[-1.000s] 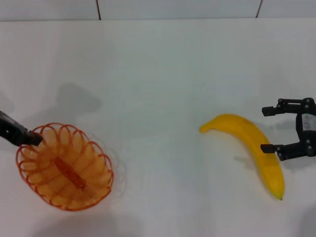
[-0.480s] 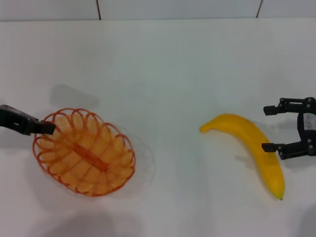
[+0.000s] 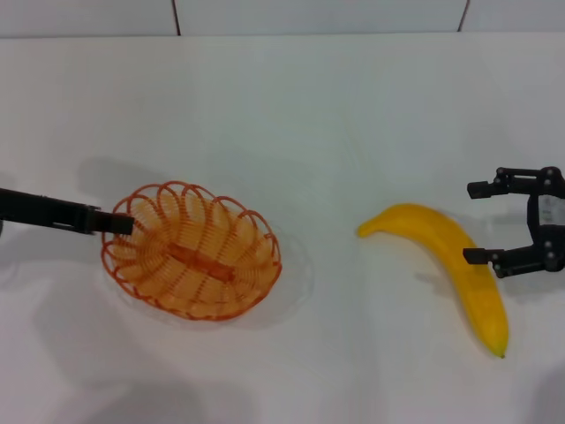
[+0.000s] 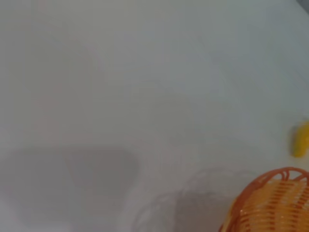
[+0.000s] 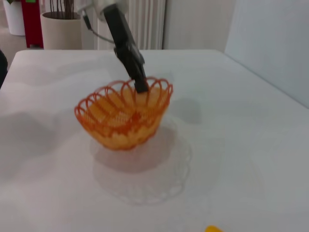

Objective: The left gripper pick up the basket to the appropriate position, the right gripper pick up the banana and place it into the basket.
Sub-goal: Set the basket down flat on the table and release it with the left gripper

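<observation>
The orange wire basket [image 3: 192,250] hangs left of centre in the head view, and a shadow lies under it on the table. My left gripper [image 3: 119,223] is shut on its left rim. The right wrist view shows the basket [image 5: 123,113] held clear above the table by the left gripper [image 5: 140,86]. The yellow banana [image 3: 433,231] lies on the table at the right. My right gripper [image 3: 470,222] is open beside the banana's right side, its near fingertip over the banana's edge. The left wrist view shows part of the basket [image 4: 273,203] and an end of the banana [image 4: 300,140].
The white table [image 3: 291,115] spreads all round, with its back edge against a tiled wall [image 3: 318,13]. In the right wrist view a white plant pot [image 5: 60,29] and a radiator [image 5: 145,21] stand beyond the table.
My left gripper has carried the basket to the right and a little farther back, toward the table's middle. The right gripper and the banana have hardly moved.
</observation>
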You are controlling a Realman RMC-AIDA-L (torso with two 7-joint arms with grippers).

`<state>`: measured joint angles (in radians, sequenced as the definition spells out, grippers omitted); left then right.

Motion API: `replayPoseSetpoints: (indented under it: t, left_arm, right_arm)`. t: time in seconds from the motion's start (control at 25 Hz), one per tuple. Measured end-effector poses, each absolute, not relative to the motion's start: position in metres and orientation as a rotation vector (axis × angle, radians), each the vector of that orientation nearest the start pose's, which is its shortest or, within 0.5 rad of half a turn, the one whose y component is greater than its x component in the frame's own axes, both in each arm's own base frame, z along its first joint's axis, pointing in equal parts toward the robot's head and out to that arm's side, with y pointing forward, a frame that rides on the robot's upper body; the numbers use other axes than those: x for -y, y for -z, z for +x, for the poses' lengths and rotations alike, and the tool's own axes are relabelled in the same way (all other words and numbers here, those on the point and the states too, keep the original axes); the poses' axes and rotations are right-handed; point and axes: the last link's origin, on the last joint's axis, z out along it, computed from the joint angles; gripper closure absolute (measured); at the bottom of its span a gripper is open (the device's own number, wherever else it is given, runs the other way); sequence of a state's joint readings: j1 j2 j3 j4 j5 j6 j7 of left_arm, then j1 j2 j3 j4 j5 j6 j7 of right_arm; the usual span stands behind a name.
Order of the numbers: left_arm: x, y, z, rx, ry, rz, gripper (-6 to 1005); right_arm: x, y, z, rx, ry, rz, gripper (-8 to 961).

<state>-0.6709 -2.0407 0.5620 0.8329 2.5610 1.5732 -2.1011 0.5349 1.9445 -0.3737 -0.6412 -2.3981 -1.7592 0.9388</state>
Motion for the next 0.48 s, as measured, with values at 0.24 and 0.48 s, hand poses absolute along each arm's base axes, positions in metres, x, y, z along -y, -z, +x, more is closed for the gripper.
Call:
replayPoseSetpoints:
  t: [0.24,0.48]
  left_arm:
    - [-0.362,-0.029,-0.282,1.482,0.147,-2.481,936]
    - [-0.36,-0.019,-0.277,1.616,0.211,-2.459,935]
  right_arm:
    - [-0.304,-0.061,0.318,-0.134,-0.378,-2.837,71]
    - [-0.303,-0.061,0.318,-0.134,-0.381,-2.84,70]
